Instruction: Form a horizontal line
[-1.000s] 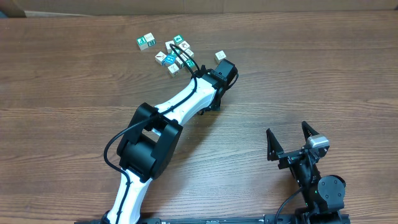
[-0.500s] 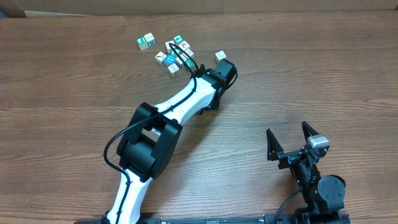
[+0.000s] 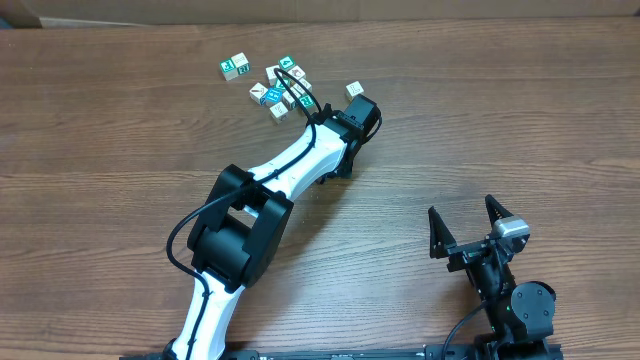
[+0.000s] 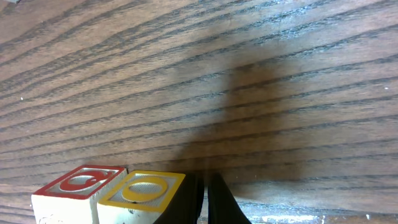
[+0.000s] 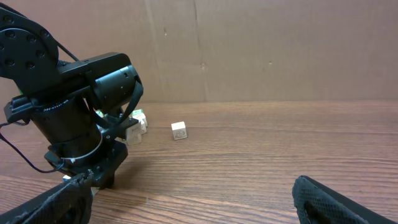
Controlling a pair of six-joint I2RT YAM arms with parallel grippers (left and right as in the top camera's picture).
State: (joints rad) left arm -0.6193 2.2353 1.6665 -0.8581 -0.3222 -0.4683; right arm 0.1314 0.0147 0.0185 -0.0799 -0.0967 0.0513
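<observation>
Brown wood-grain desk [image 3: 120, 150], cardboard wall [image 5: 249, 50] behind. Row [image 4: 112, 191] begun: two small picture cubes touching side to side, far centre of desk. Likely light, rigid, smooth-faced; pinch across opposite flat sides, or nudge. Left claw [image 4: 204, 202] closed, empty, just beside it. Loose bunch of cubes [image 3: 282, 88] nearby. Right claw [image 3: 462, 210] wide open, well apart.

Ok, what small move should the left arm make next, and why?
Probably nudge the yellow-ring cube sideways with the shut left gripper, squaring it against the red-ring cube. The gripper sits just beside it, and those two cubes already stand side to side.
</observation>
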